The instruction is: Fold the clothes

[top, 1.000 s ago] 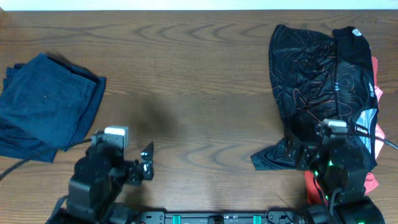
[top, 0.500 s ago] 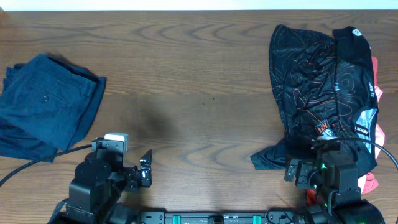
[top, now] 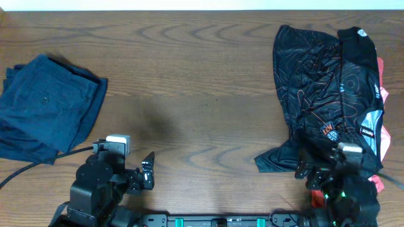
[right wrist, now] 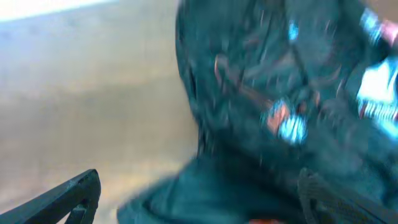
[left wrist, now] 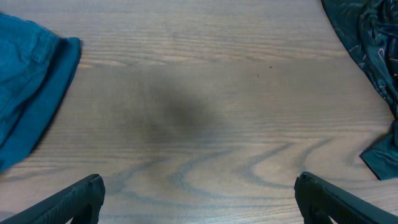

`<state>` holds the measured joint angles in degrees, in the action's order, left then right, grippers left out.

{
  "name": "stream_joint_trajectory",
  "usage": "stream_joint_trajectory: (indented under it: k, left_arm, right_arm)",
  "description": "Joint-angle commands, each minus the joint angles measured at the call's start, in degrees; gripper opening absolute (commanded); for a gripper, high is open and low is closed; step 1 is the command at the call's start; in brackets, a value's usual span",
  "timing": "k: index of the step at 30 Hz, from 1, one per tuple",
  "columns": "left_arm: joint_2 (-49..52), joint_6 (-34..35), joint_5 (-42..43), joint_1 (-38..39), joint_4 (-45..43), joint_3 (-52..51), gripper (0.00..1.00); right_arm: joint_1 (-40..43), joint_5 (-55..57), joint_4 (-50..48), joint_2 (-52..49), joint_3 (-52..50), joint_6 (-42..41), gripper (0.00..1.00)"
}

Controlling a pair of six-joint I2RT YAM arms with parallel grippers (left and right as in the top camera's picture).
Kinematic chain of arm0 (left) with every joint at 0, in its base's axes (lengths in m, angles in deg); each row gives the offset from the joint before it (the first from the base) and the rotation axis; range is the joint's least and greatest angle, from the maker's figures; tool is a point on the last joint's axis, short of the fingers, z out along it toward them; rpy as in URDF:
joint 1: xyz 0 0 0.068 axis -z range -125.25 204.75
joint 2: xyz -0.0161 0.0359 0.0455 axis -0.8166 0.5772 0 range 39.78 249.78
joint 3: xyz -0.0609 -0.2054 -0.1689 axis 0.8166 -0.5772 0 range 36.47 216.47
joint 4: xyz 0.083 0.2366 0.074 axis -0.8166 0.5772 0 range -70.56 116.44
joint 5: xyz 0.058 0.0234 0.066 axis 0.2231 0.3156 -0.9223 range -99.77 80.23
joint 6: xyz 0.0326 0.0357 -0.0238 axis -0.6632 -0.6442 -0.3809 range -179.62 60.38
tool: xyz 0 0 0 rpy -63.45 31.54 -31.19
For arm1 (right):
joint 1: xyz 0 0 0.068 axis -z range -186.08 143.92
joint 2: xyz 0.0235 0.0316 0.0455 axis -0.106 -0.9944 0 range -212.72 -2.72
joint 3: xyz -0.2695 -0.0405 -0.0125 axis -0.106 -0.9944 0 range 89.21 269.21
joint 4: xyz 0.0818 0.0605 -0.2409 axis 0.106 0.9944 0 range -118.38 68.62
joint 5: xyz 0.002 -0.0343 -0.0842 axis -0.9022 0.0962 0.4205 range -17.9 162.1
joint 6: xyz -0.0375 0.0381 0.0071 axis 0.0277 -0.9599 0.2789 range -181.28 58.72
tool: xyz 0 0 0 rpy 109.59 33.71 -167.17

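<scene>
A black patterned shirt (top: 325, 88) lies crumpled at the right of the table, over a red garment (top: 377, 183) that shows at its right and lower edges. It appears blurred in the right wrist view (right wrist: 280, 106). Folded dark blue shorts (top: 44, 107) lie at the far left, with an edge in the left wrist view (left wrist: 28, 81). My left gripper (top: 149, 169) is open and empty over bare wood near the front edge, as the left wrist view (left wrist: 198, 199) shows. My right gripper (top: 307, 170) is open above the shirt's lower corner (right wrist: 199, 199), holding nothing.
The wooden table (top: 196, 75) stretches between the two garments. A cable (top: 25, 167) runs from the left arm toward the front left edge.
The right arm has drawn back toward the front edge, still over the shirt. The left arm shifted slightly down, then stayed still.
</scene>
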<state>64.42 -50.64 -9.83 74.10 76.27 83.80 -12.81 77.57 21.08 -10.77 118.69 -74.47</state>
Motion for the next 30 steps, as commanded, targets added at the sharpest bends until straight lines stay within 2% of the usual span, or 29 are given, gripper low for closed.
stream_joint_trajectory:
  k: [1, 11, 14, 30]
  left_arm:
    - [-0.09, -0.33, -0.63, 0.24, 0.15, -0.17, 0.98]
    - [-0.09, -0.33, -0.66, 0.24, 0.15, -0.17, 0.98]
    - [-0.09, -0.33, -0.66, 0.24, 0.15, -0.17, 0.98]
    - [-0.09, -0.33, -0.66, 0.24, 0.15, -0.17, 0.98]
  right_arm:
    - [2.73, -2.64, -7.23, 6.86, -6.54, 7.43, 0.99]
    - [5.16, -2.71, -43.34, 7.78, -26.29, 10.51, 0.99]
    - [5.16, -2.86, -45.55, 7.54, -29.22, 10.49, 0.99]
    - [5.16, -2.93, -45.35, 7.41, -29.07, 10.49, 0.99]
